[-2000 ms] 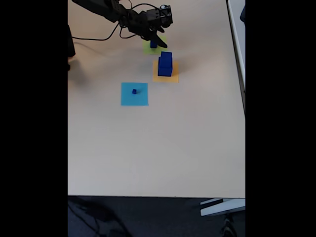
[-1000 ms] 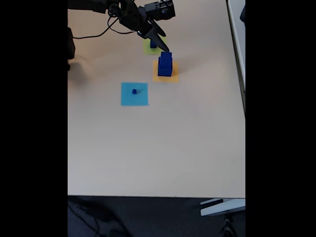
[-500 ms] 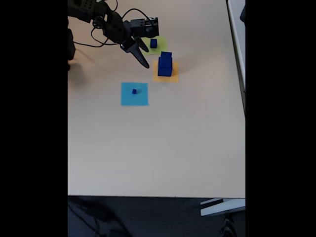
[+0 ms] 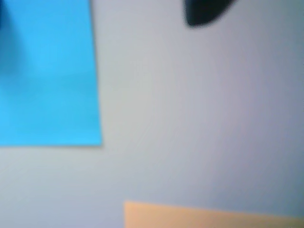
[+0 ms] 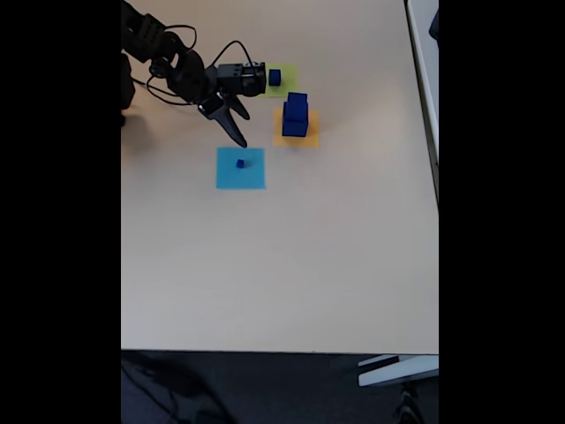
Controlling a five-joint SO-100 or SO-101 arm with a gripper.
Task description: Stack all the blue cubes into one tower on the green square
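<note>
In the fixed view, a beige surface (image 5: 282,256) is carrying three paper squares: a light blue square (image 5: 240,168), an orange-yellow square (image 5: 297,134) and the green square (image 5: 281,81). A dark blue block (image 5: 295,116) is standing on the orange-yellow square; it is looking like two cubes stacked, though the seam between them is hard to confirm. A medium blue cube (image 5: 274,77) is sitting on the green square, and a small blue cube (image 5: 240,163) is resting near the middle of the light blue square. Black cables (image 5: 168,84) are trailing across the upper left of the surface by the arm (image 5: 177,66).

The end effector (image 5: 237,132) is hanging over bare surface between the green square and the light blue square, its tips pointing down toward the light blue square's upper edge. Its jaws are standing wide apart and holding nothing. The small blue cube is lying just below and beside the tips, not touching; the medium blue cube is lying up and to the right, near the arm's wrist; the dark blue block is standing to the right, apart.

In the blurred wrist view, the light blue square (image 4: 47,71) is filling the upper left, the orange-yellow square (image 4: 209,216) is edging in at the bottom, and one dark fingertip (image 4: 204,12) is showing at the top.
</note>
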